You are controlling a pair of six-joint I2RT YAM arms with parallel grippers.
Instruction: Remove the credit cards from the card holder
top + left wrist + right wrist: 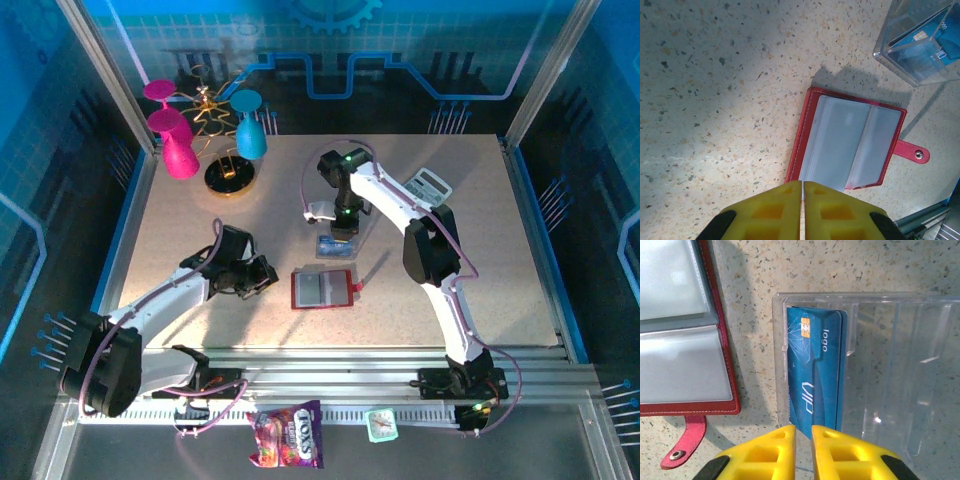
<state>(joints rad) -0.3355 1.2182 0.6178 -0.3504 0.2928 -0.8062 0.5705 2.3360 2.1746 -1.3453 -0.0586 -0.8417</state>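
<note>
Speckled beige tabletop [250,330], blue circuit-patterned back wall [400,40], aluminium frame posts [108,70], bright even lighting

Left arm [165,298] and right arm [452,315]: white links, black joints, lilac cables along each; moulded yellow fingers [771,212] with recessed square pockets.

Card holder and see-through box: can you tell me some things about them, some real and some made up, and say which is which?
1. The card holder lies open on the table. True.
2. A blue card sits inside the clear box. True.
3. The card holder is green. False: it is red with grey pockets.
4. The left gripper has its fingers wide apart. False: they are pressed together.
</note>
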